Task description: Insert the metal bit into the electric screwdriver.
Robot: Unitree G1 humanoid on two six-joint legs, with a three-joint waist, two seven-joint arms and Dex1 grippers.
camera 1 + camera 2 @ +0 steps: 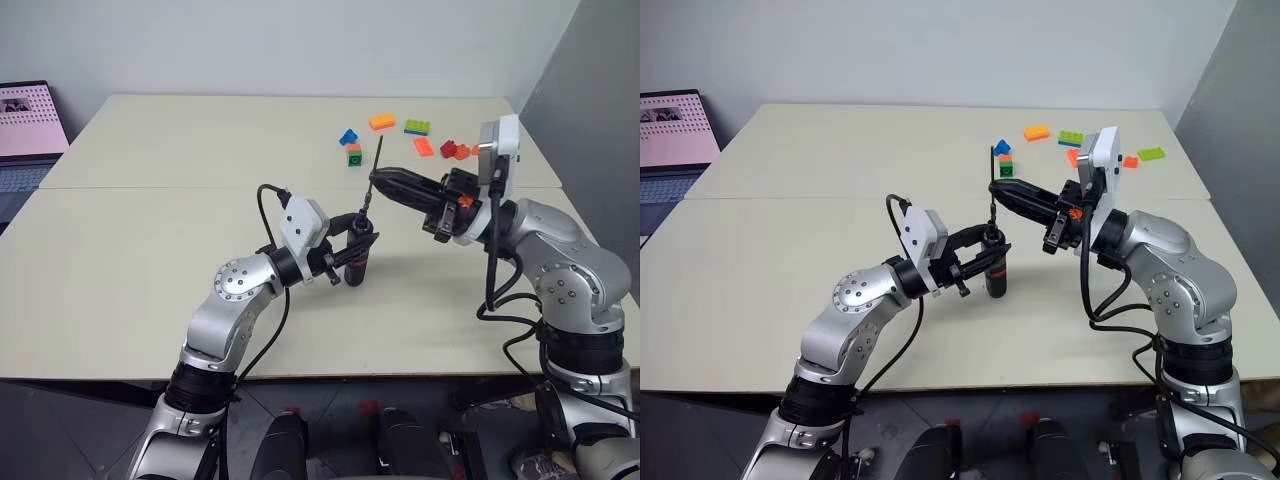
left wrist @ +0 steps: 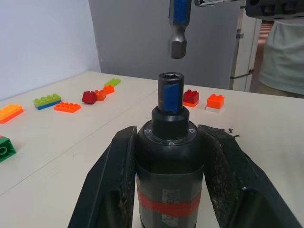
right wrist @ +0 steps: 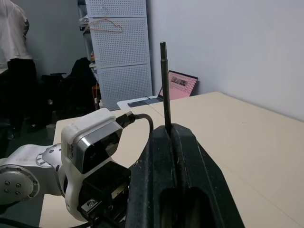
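**Pincers Hold Bit Just Above Screwdriver Socket**

Left pincer (image 1: 352,252) is clamped on the black, pen-shaped electric screwdriver with a red band (image 1: 359,262), keeping it upright above the pale beige surface (image 1: 150,250). Seen from the left wrist, both black fingers (image 2: 111,185) press the tool's body from either side, and its open hexagonal socket faces upward.

Right pincer (image 1: 378,180) reaches in from the robot's right, its fingers squeezed together around the thin, dark grey metal bit (image 1: 372,178). That rod stands nearly upright, tilted a little, with most of its length rising above the fingers and a short part hanging below them. Its lower end hovers directly over the socket, close but not touching; a small gap shows between the two in the left wrist view.

Coloured toy bricks (image 1: 381,122) lie scattered farther back on the surface, well apart from both arms. At the far left edge sits an open laptop (image 1: 25,130).
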